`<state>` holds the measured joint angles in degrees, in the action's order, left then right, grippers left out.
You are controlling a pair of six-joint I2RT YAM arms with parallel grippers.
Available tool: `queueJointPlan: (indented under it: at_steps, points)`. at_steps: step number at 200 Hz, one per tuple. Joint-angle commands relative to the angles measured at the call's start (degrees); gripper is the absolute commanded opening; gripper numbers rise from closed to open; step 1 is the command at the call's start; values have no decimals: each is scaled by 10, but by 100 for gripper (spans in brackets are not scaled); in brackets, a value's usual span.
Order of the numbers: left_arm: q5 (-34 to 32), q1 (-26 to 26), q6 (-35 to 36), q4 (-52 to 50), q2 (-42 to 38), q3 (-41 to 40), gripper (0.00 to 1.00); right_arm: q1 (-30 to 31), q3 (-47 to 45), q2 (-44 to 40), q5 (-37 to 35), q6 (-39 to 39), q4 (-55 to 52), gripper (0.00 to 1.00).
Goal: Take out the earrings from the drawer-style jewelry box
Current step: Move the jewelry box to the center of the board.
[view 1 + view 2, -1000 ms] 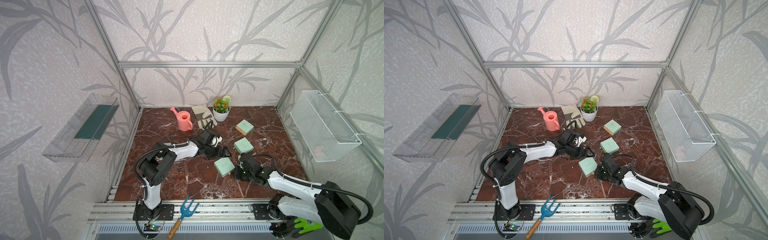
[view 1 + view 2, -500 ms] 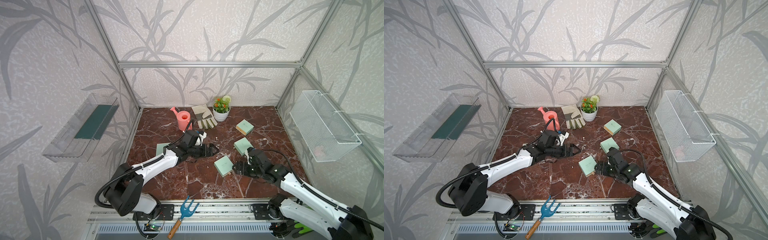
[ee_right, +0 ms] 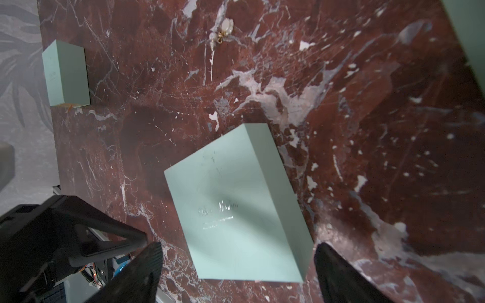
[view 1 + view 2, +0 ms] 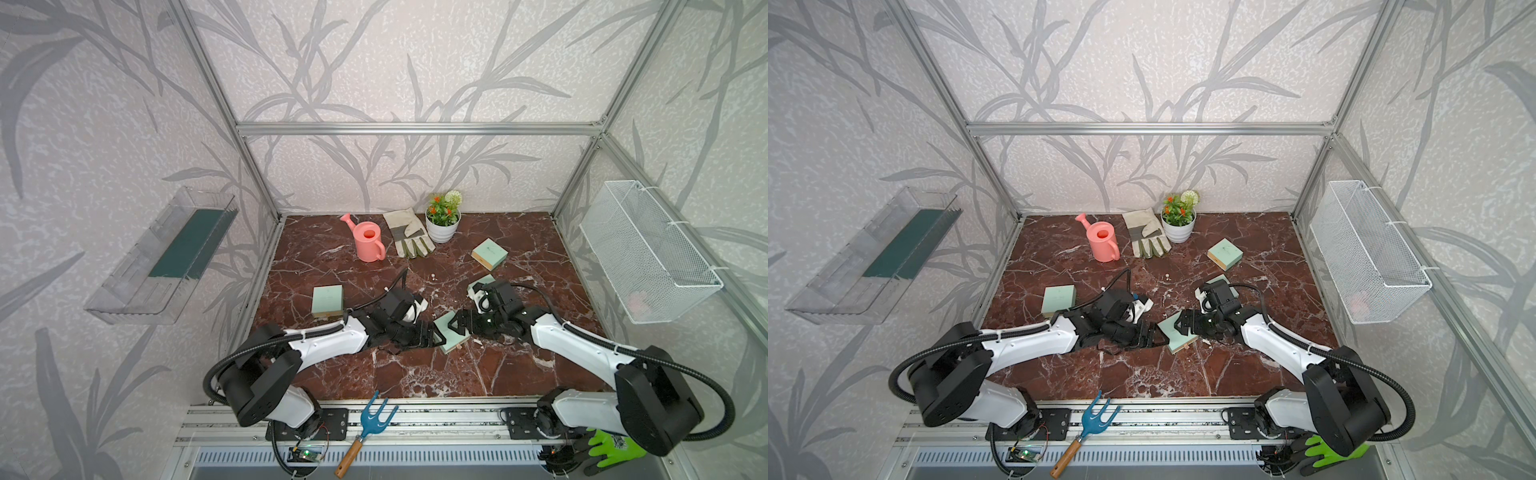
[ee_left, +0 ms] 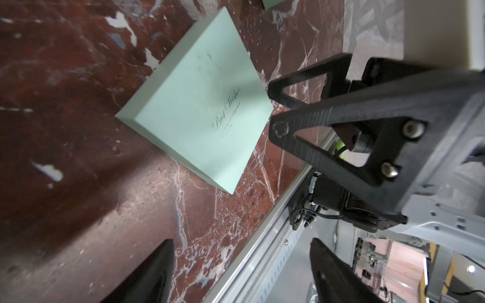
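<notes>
A shut mint-green jewelry box (image 4: pixel 451 332) (image 4: pixel 1177 334) lies on the marble between my two grippers. My left gripper (image 4: pixel 432 336) (image 5: pixel 241 272) is open, fingertips just short of the box (image 5: pixel 199 105). From the opposite side, my right gripper (image 4: pixel 457 326) (image 3: pixel 236 275) is open too, its fingers straddling the near edge of the box (image 3: pixel 236 204). Pale pearl-like earrings (image 3: pixel 221 31) lie loose on the marble beyond the box, a tiny speck (image 4: pixel 433 275) in a top view. Whether anything is inside the box is hidden.
More mint boxes sit at the left (image 4: pixel 327 299), back right (image 4: pixel 489 253) and partly under the right arm (image 4: pixel 482 282). A pink watering can (image 4: pixel 368 241), glove (image 4: pixel 407 239) and flowerpot (image 4: pixel 444 218) line the back. A blue hand fork (image 4: pixel 365 428) lies on the front rail.
My left gripper has swung forward from mid-table to the box's left side. The right gripper, shut a second ago, has opened beside the box. The box has hardly moved.
</notes>
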<state>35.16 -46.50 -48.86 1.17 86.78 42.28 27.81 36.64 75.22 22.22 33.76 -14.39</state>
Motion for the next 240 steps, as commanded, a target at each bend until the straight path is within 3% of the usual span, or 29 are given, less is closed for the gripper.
queueJointPlan:
  at_steps: [1, 51, 74, 117, 159, 240]
  points:
    - [-8, -2, -28, 32, 41, 20, 68, -5, 10, 16, 30, -12, 32, 87]
    - [-16, -2, -42, 66, 73, 22, 60, -6, -7, 35, 57, 4, 71, 72]
    - [-39, 2, -54, 72, 81, 21, 49, -6, -8, 51, 68, 9, 78, 65]
    - [-86, 42, -74, 61, 52, -15, 48, 22, -20, 78, 87, 58, 138, 57]
    - [-111, 84, -71, 31, 20, -45, 48, 100, 13, 108, 28, 71, 143, 53]
    - [-168, 157, -15, -45, -14, -36, 48, 106, 147, 241, 13, 73, 134, 43]
